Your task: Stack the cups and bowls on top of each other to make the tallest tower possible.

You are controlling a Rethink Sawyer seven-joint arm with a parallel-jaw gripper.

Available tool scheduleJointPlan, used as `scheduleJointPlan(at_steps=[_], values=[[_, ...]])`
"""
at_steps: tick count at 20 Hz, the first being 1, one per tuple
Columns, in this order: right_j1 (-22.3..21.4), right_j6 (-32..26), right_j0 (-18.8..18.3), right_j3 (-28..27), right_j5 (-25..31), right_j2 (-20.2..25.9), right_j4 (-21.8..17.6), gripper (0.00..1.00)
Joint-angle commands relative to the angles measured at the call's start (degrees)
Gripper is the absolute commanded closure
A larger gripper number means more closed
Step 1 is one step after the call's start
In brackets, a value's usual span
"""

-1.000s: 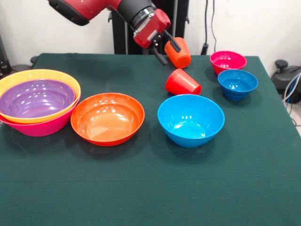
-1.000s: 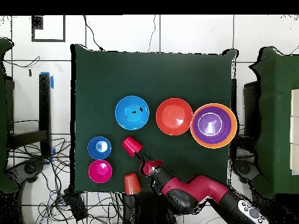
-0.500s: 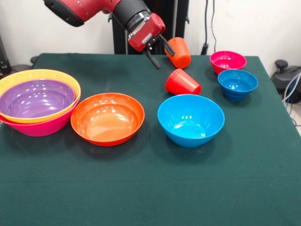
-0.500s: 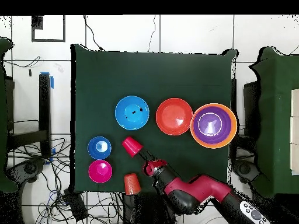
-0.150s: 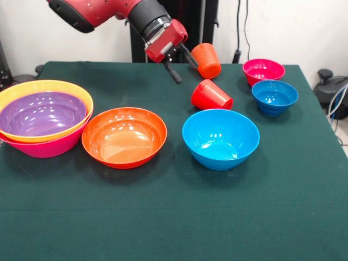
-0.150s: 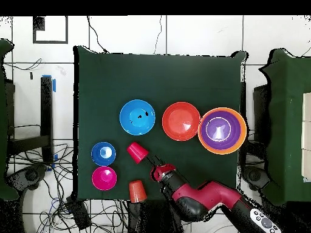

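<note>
Nearest in front view: medium blue bowl (image 5: 220, 138) and red-orange bowl (image 5: 124, 136), side by side, upright, apart. Left of those, the tower (image 5: 42, 117) so far: purple bowl in yellow-orange in big pink, edge of red-orange bowl just beside it. Further back: red cup (image 5: 211, 95) tipped on its side just behind blue bowl, small blue bowl (image 5: 274, 97) at right w/ magenta bowl (image 5: 263, 71) behind it. Orange cup (image 5: 206, 60) at far edge, tilted; in overhead view partly off the green cloth. Gripper (image 5: 181, 63) above far side of table (image 5: 174, 217), fingers spread wide, holding nothing; one finger tip right beside red cup, contact unclear. Step in hand, prob: pick a cup. To do well: choose one cup, line up jaws across its narrow body not the rim, come down w/ wrist turned to match the tilt, close only once both fingers straddle it. Red cup likely to roll if nudged, so approach square, no side push. Orange cup near edge: risk of knocking it off. Bowls prob better stacked first, cups last on top.
</note>
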Motion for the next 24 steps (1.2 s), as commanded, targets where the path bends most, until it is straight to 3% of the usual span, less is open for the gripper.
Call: scheduleJointPlan(at_steps=[1,10,16,24], values=[[2.4,6.7,4.1,-9.3,-3.9,-3.1,-4.7,0.00],[3.7,9.9,6.1,-9.3,-6.9,-2.1,-4.4,0.00],[4.0,7.4,8.0,-8.7,-10.1,-3.4,0.3,0.00],[4.0,6.9,11.3,-8.3,-14.4,-4.8,3.7,0.00]])
